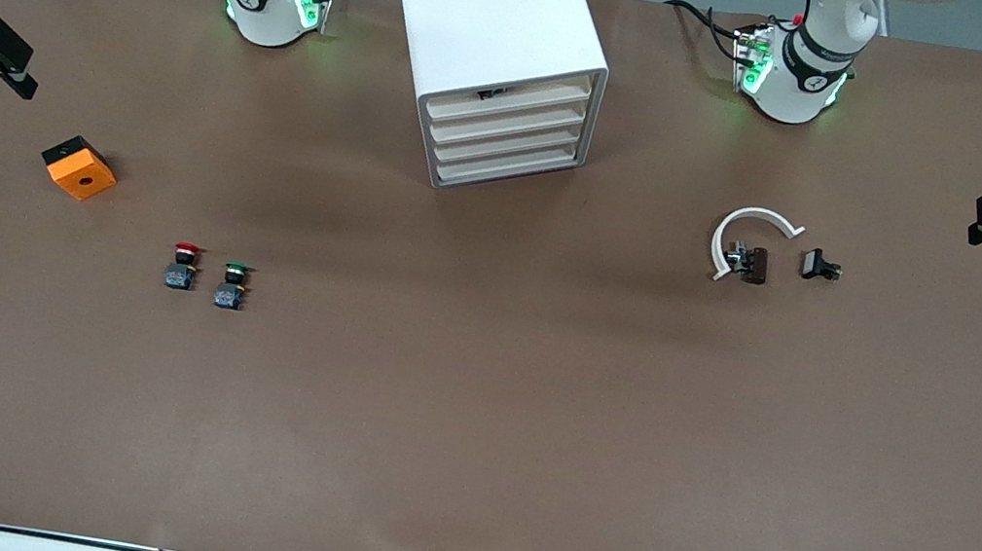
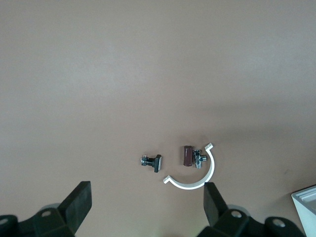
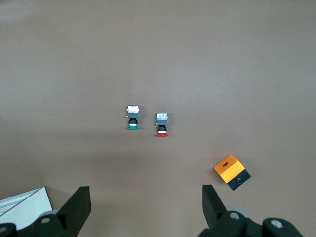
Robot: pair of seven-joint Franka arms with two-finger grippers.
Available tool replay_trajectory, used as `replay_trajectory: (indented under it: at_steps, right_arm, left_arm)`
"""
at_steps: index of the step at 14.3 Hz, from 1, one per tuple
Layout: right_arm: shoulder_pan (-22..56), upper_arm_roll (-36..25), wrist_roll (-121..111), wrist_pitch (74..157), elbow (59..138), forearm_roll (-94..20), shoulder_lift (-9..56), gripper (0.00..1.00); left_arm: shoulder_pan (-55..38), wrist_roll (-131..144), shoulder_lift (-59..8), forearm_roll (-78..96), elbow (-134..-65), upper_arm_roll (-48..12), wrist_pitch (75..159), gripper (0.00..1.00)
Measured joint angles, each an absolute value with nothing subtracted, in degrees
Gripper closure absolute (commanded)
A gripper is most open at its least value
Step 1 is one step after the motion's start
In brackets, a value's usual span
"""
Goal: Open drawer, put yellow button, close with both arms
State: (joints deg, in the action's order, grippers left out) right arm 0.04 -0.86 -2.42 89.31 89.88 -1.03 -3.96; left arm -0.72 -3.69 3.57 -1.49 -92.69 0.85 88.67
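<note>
The white cabinet [image 1: 494,10] stands between the two arm bases. Its top drawer [image 1: 519,101] looks level with the three below it, and a small dark mark shows at its upper edge. The yellow button is in view. My left gripper [image 1: 978,220] hangs open and empty over the left arm's end of the table; in its wrist view the gripper [image 2: 147,197] is above bare table near a white C-shaped clip [image 2: 197,177]. My right gripper [image 1: 30,74] hangs open and empty over the right arm's end, and in the right wrist view the gripper [image 3: 146,200] holds nothing.
A red-capped button [image 1: 182,264] and a green-capped button [image 1: 231,285] stand side by side, nearer the front camera than the yellow button [image 1: 79,167]. The white clip [image 1: 749,233], a brown part [image 1: 754,264] and a black part [image 1: 818,265] lie toward the left arm's end.
</note>
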Motion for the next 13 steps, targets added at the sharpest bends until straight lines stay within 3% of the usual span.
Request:
replay_trajectory:
  at_steps: [13]
  right_arm:
    - [0.0, -0.9, -2.4, 89.3, 89.9, -1.0, -4.0, 0.0]
  left_arm:
    - [0.0, -4.2, 3.4, -1.5, -91.6, 0.7, 88.4, 0.0]
